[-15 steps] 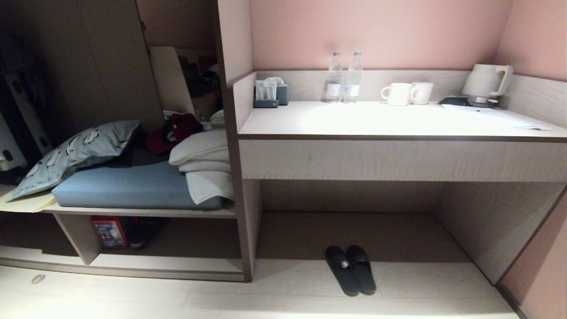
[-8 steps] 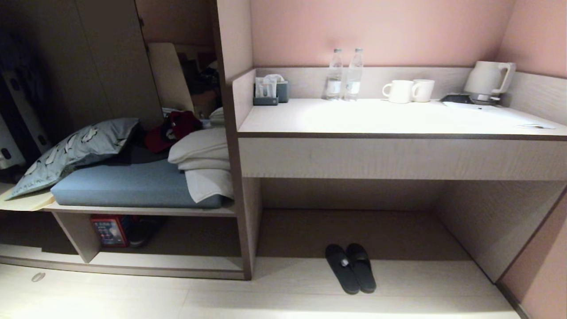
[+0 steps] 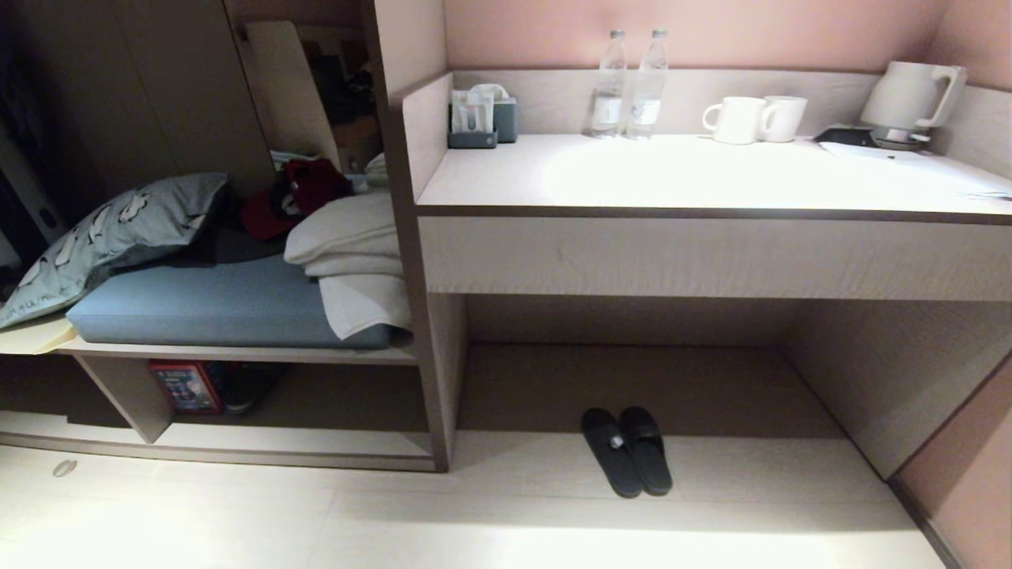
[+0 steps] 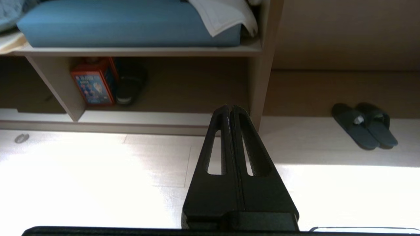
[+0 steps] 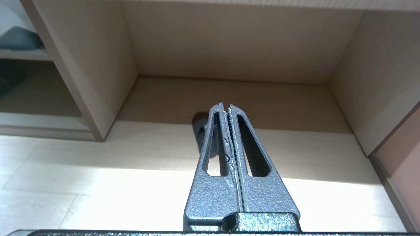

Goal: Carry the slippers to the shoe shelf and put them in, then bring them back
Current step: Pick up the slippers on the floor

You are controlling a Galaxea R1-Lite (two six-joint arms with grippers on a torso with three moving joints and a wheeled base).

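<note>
Pale wood-plank floor (image 3: 237,514) spreads in front of a built-in unit of pale wood-grain board set against a pink wall (image 3: 538,32). On the right of that unit stands the white-topped desk (image 3: 672,174) with a tall, bare knee recess (image 3: 632,371) below it. On the left runs a bench ledge carrying a blue cushion (image 3: 205,304), a grey patterned pillow (image 3: 111,237) and folded white towels (image 3: 356,269).

Under the ledge lies the shoe shelf (image 3: 300,438), a low wide compartment with a dark back, a light base board and one upright divider (image 3: 118,395). Inside it, just right of the divider, a red box (image 3: 180,386) stands beside a bulky dark shoe (image 3: 245,387); the stretch from there to the desk's side panel is free.

Along the back of the desk top stand two clear water bottles (image 3: 628,83), two white mugs (image 3: 755,118), a white kettle (image 3: 909,95) and a grey tissue holder (image 3: 482,122).

A pair of flat black slippers (image 3: 627,450) lies side by side, touching, on the floor at the mouth of the knee recess, well apart from the shoe shelf, with open floor all round.

Neither arm shows in the head view. In the wrist views the left gripper (image 4: 229,108) and the right gripper (image 5: 225,106) each hang above the floor with fingers pressed together, holding nothing; the right one points toward the slippers.
</note>
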